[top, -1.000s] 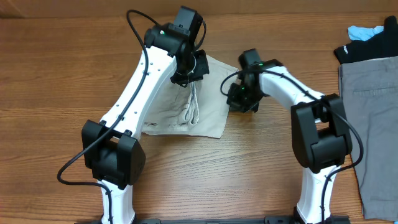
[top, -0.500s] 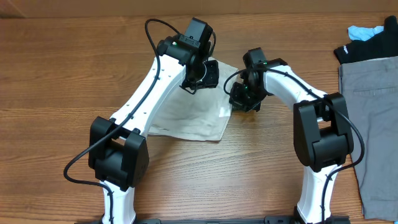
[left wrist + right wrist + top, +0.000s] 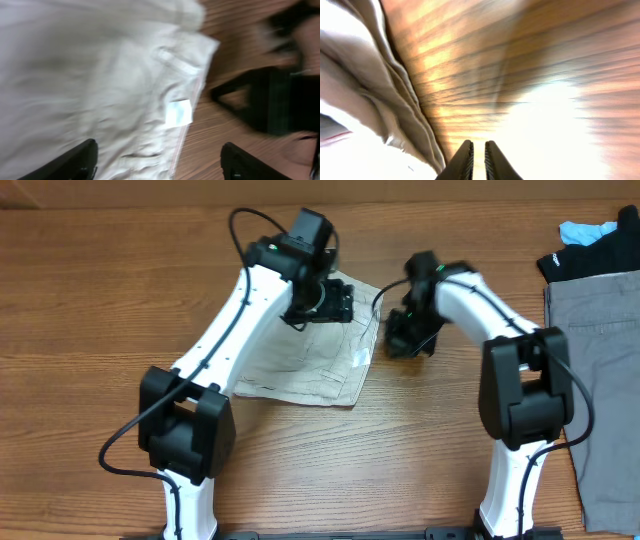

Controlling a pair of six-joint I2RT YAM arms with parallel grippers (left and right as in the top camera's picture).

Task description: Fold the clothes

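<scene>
Centre-left on the bench [image 3: 100, 300]: cream shorts [image 3: 310, 365], lying flat. Over their upper right corner, left gripper [image 3: 338, 302], spread wide, holding nothing. Just right of the cloth, right gripper [image 3: 479, 160], pinched closed above bare wood.

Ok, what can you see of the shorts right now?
The shorts are pale cream, cotton-looking cloth, lying flat but creased in a four-sided shape on the wooden table. A white label shows near the right-hand edge. The left gripper hovers open over the far corner; it is not touching the cloth. The right gripper, shut, sits beside the right-hand edge.
</scene>
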